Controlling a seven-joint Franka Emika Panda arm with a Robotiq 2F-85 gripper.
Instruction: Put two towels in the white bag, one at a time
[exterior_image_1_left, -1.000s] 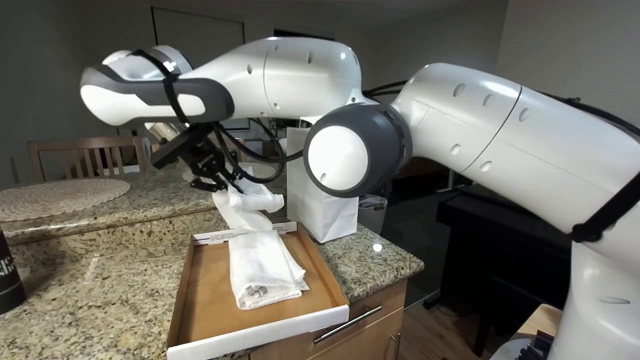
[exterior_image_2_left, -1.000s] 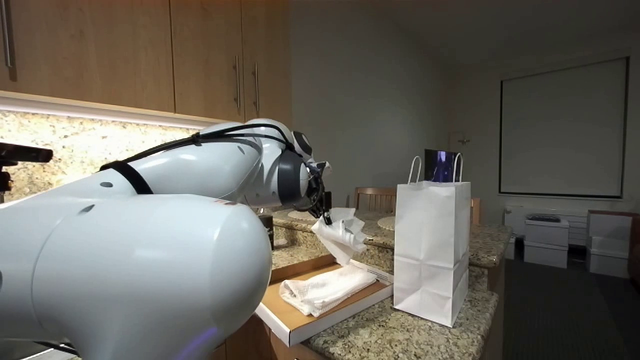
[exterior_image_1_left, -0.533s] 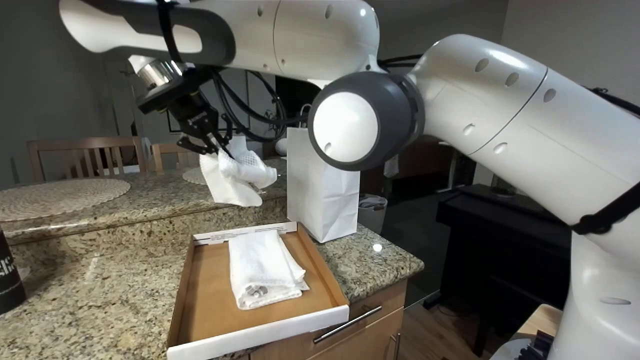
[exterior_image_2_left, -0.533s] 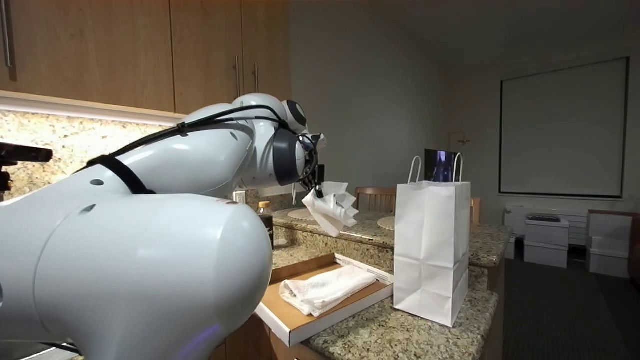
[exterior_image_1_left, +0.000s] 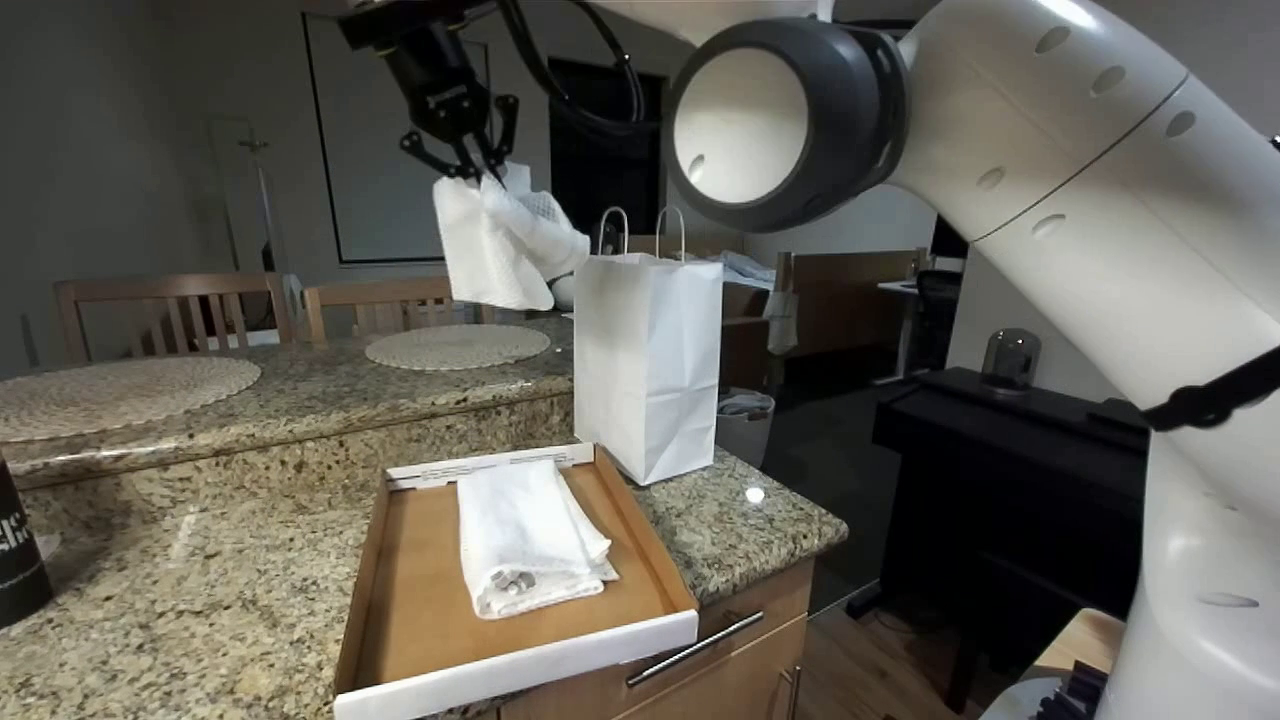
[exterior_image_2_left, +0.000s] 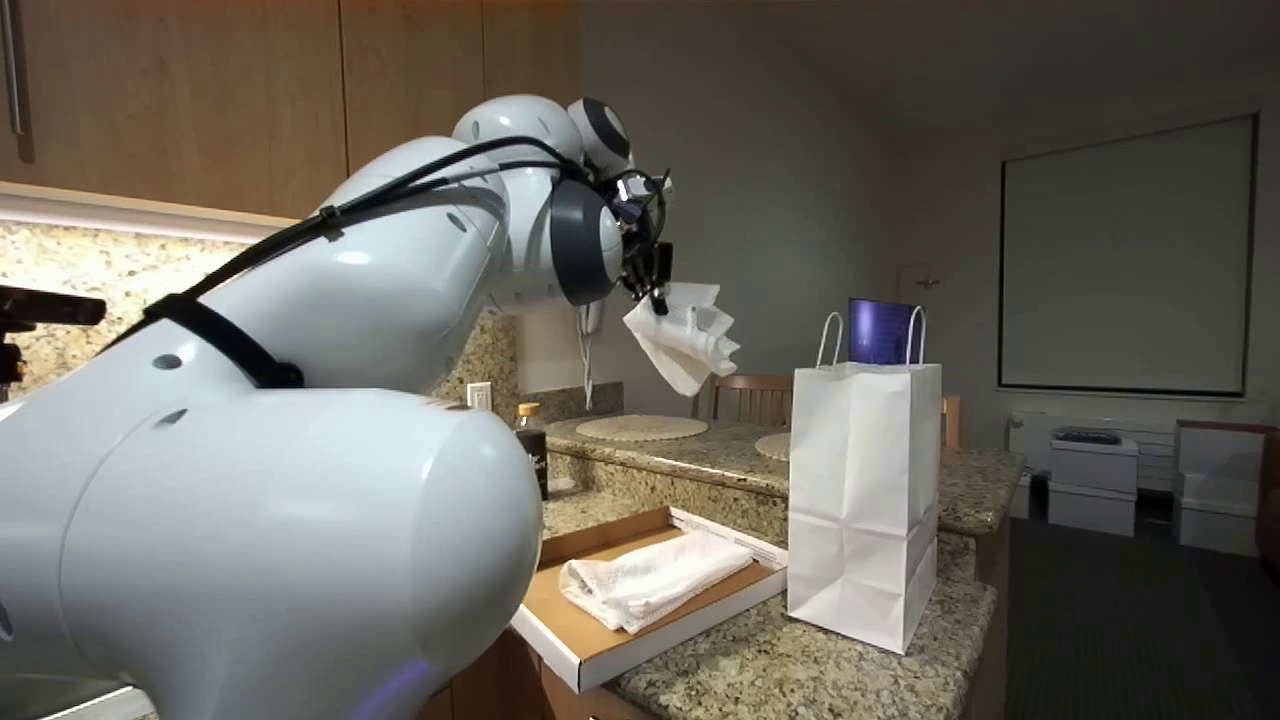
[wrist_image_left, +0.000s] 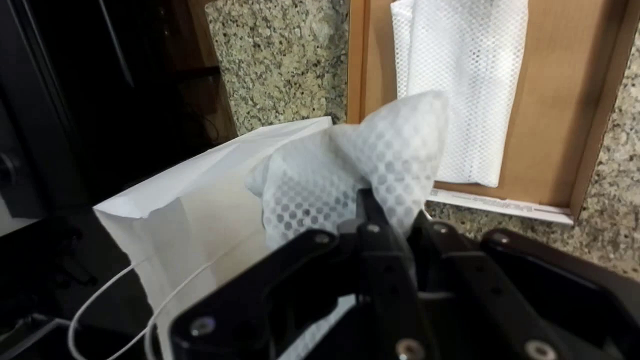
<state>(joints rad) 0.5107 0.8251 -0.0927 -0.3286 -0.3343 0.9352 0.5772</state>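
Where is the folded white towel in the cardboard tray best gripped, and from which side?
Probably from above: pinch the folded white towel at its bulging end, the one away from the white paper bag. There the layers stand higher, while the rest lies flatter; the cardboard tray has raised walls, likely hindering a low approach.

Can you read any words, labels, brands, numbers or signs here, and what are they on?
Dark bottle, cut off at the edge of an exterior view: white letters, perhaps "sh"; the rest unreadable.
Shallow tray, along its white rim: print too small and blurred to read.
White bag: no lettering on the sides in view.
No other text can be made out.
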